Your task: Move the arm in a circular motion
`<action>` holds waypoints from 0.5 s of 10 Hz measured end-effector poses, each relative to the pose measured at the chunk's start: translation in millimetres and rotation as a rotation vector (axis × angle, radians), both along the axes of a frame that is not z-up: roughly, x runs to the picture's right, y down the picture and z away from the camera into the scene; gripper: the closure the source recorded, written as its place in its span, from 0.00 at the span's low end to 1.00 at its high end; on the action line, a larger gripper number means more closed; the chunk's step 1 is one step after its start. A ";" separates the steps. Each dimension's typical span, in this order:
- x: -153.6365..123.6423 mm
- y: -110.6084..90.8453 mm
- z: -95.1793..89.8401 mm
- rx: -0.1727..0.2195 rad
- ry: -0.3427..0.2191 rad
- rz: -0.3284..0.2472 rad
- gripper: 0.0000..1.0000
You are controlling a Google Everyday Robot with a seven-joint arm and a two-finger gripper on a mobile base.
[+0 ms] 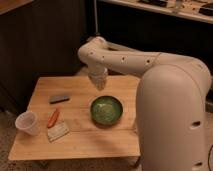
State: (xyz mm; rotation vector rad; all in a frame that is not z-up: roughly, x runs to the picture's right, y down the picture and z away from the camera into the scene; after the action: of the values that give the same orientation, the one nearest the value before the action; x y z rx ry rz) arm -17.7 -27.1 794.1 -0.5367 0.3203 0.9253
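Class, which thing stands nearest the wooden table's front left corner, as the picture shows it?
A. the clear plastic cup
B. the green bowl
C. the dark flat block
A: the clear plastic cup stands by that corner of the table, while the claw at the tip of the arm hangs above the table, just past the green bowl.
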 end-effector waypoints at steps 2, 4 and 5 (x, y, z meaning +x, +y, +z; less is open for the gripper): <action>38.7 -28.3 10.4 -0.023 0.003 0.106 0.99; 71.9 -28.1 7.9 -0.041 0.025 0.167 1.00; 104.7 -19.4 -3.8 -0.054 0.048 0.209 1.00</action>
State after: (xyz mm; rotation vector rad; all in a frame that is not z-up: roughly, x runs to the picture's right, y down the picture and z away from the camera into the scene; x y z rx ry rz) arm 87.0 -46.6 790.3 -0.6057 0.3375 1.1353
